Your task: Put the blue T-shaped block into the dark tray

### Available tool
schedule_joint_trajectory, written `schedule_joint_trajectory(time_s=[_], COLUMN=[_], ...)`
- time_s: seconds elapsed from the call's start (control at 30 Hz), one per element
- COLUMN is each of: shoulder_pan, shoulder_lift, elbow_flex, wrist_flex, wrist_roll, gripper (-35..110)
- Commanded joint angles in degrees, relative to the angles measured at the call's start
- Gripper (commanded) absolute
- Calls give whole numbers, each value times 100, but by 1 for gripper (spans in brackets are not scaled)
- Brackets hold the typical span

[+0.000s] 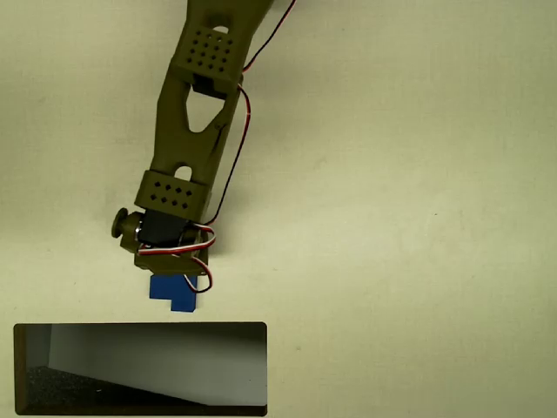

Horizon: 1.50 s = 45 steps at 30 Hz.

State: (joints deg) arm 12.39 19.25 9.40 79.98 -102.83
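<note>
1. In the overhead view I am seeing the dark tray point(139, 370) sitting at the lower left of the pale counter point(418, 218), its bottom edge running out of the picture and its dark rim framing a pale grey slope and a dark speckled floor.
2. Wide bare counter is lying open to the right of the tray and of the arm; a narrower bare strip is lying to their left.
3. The olive arm point(196, 113) is reaching down from the top edge, with red, white and black wires trailing along its right side.
4. The end effector point(174, 277) is pointing toward the tray, and the blue T-shaped block point(174, 292) is showing just beneath its tip, short of the tray's top rim, with a thin band of counter between them.
5. The wrist is covering the fingers, so I cannot tell whether they are spread or pinching the block.
</note>
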Motion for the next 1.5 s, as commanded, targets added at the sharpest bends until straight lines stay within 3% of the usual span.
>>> schedule_joint_trajectory(time_s=[0.0,0.13,0.3,0.5,0.73,0.97,1.47], shoulder_pan=[-44,141,123,18,-299,-562,-439], shoulder_lift=[-9,-211,-123,-475,-1969,-2575,-2813], elbow_flex=[9,-343,-308,-229,-404,-466,396], wrist_flex=[-4289,-4983,-5203,-5203,-8622,-10028,-10951], wrist_roll=[4078,5361,5862,4254,2206,2039,1784], gripper=[0,0,0,0,0,0,0])
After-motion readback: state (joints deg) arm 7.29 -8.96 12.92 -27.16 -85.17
